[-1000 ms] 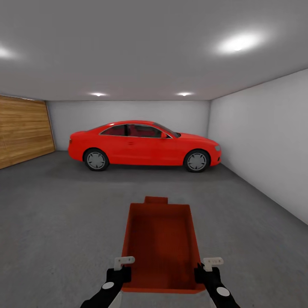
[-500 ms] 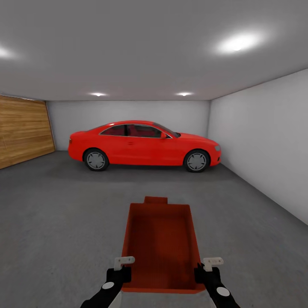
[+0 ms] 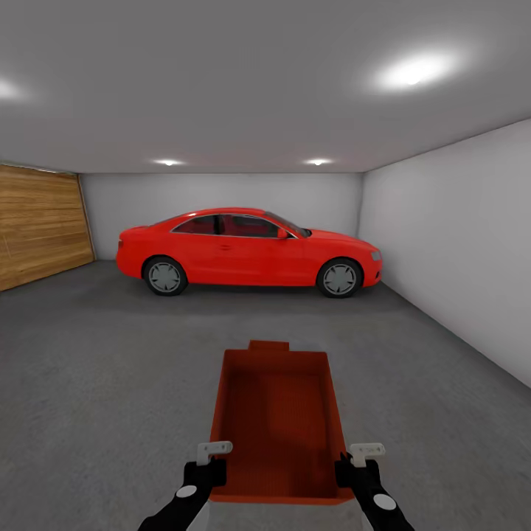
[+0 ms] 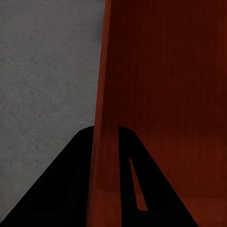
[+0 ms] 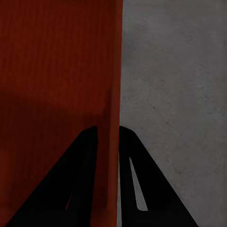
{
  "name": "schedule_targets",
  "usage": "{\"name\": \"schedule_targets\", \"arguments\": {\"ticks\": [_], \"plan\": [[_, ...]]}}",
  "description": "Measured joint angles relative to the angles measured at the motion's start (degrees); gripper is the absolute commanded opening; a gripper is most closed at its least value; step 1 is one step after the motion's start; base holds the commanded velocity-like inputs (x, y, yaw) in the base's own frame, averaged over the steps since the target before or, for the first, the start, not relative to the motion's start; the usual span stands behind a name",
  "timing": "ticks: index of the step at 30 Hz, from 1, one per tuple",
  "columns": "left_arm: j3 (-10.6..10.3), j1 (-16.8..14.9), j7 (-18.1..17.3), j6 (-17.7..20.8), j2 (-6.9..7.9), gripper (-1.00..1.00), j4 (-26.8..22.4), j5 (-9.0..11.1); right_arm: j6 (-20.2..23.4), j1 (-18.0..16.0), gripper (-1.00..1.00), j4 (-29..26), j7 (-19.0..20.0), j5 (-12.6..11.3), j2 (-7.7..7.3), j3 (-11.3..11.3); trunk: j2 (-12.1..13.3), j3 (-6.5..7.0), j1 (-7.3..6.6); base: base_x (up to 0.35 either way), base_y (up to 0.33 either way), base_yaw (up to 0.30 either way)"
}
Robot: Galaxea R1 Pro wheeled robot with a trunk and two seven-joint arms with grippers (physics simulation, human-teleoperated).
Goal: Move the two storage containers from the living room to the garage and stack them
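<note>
Two claws carry one container [image 3: 279,420] between them: the left claw [image 3: 209,463] is clamped on its left wall, the right claw [image 3: 352,464] on its right wall, each wall pinched between a claw's fingers in the wrist views. The container is empty and held above the floor [image 3: 103,383]. A second orange-red edge [image 3: 269,344] peeks past its far rim, beyond the claws; whether that is the other container I cannot tell. The garage is reached; setting down and stacking seem left.
</note>
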Motion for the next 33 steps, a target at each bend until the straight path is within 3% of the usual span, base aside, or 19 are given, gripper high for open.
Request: {"name": "schedule_targets", "arguments": {"ticks": [33], "plan": [[0.0, 0.0, -0.1, 0.0, 0.07, -1.00, 0.3, 0.0, 0.0, 0.0, -1.00, 0.4, 0.0, 0.0, 0.05, 0.0, 0.0, 0.01, 0.00, 0.077, 0.000, 0.000]]}}
